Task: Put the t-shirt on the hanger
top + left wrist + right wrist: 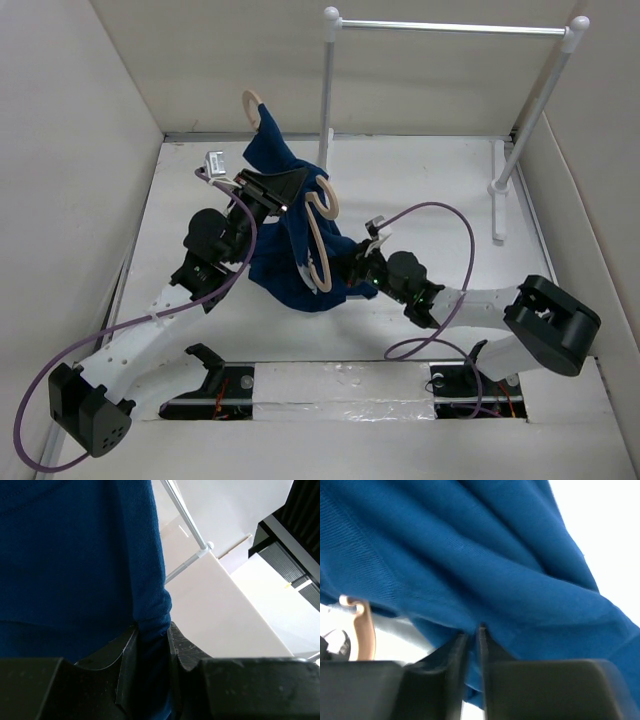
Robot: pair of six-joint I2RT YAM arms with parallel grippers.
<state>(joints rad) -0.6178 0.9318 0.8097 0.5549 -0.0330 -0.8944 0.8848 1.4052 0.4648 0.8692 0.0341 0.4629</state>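
Navy-blue cloth, one item: the t-shirt (pixel 285 225), bunched and raised off the white desk (pixel 420 180) between the two arms.

Top view. The pale wood hanger (pixel 318 245) is tangled into the t-shirt. One rounded end pokes out above the cloth at the far side, and the hook and part of the frame lie bare on the right. I judge the job partway done: the cloth is on one end of the hanger but is crumpled. It looks as if the other shoulder has yet to be covered and the garment drawn straight. The chest print is not visible. The left gripper (pixel 275 190) is at the upper edge of the cloth and the right gripper (pixel 358 268) at its lower right. The rack (pixel 450 27) stands well apart at the back.

Left wrist view. The left gripper (pixel 152 650) is narrowed on a thick rolled fold of the t-shirt (pixel 75 555), with cloth filling the gap between its jaws. The rack (pixel 185 517) shows beyond.

Right wrist view. The right gripper (pixel 470 645) is drawn almost together, with a thin pleat of the t-shirt (pixel 470 555) nipped at the tips. A piece of the hanger (pixel 362 630) shows lower left, beside the cloth and not in the jaws.
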